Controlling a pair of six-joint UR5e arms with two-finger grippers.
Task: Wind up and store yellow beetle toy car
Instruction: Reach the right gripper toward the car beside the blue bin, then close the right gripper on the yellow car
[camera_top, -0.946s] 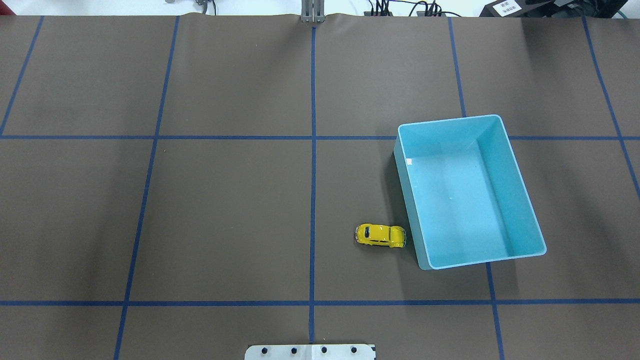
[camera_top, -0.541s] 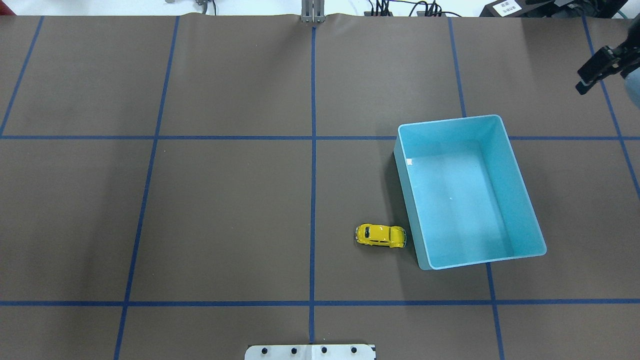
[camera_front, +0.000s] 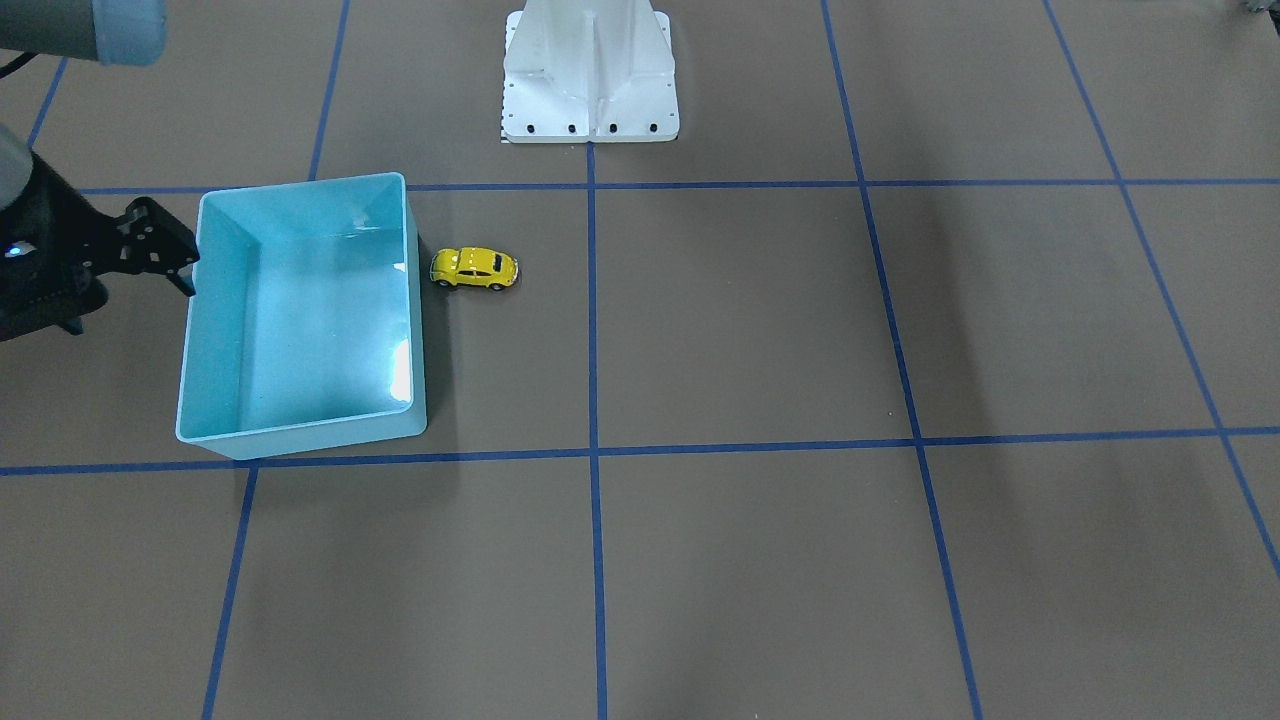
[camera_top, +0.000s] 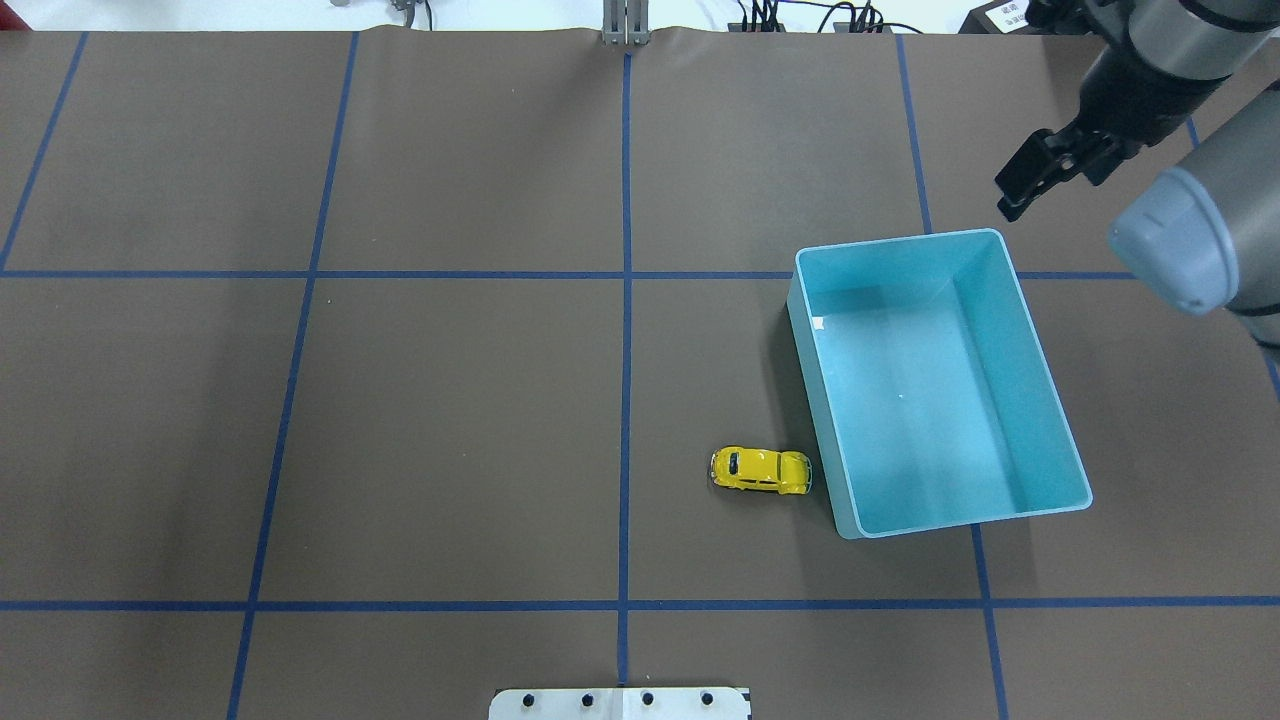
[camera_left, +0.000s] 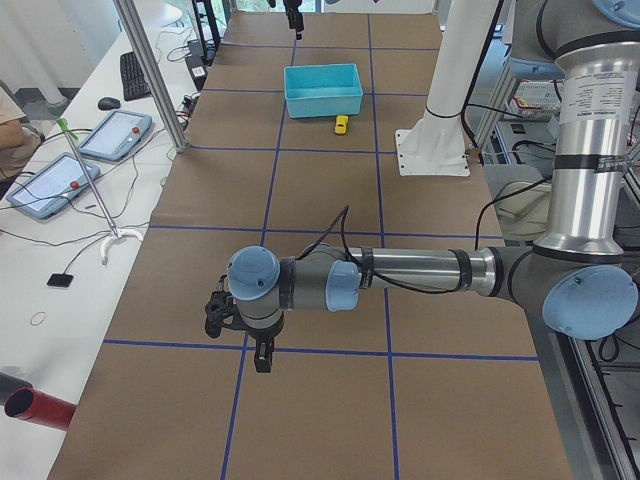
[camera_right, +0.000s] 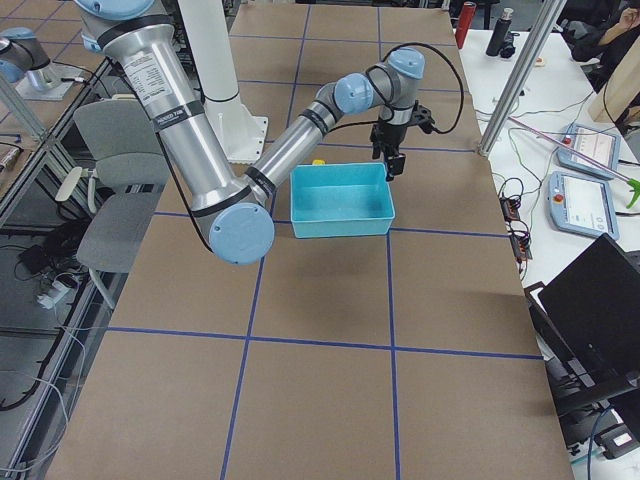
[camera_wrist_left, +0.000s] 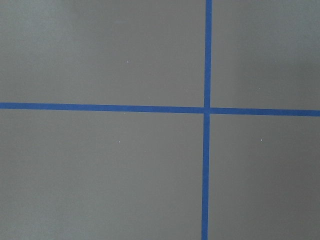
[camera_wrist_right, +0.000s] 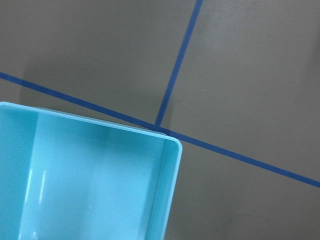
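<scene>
The yellow beetle toy car (camera_top: 760, 471) (camera_front: 474, 268) (camera_left: 341, 124) stands on its wheels on the brown table, just left of the light blue bin (camera_top: 900, 240) (camera_front: 300, 182) (camera_wrist_right: 100, 185) in the overhead view. The bin holds nothing. My right gripper (camera_top: 1008, 200) (camera_front: 180, 265) (camera_right: 392, 172) hovers open and empty beside the bin's far right corner, well away from the car. My left gripper (camera_left: 240, 345) hangs low over bare table at the far left end. Only the exterior left view shows it; it is empty, but I cannot tell whether it is open or closed.
Blue tape lines (camera_top: 626, 300) divide the brown table cover into squares. The white robot base (camera_front: 590, 70) stands at the table's near edge. Beyond the far edge run cables, and a side bench holds tablets (camera_left: 110, 135) and a keyboard.
My right arm has come in from the overhead view's right edge and swung left to the bin's far right corner. The car and the bin have not moved.
</scene>
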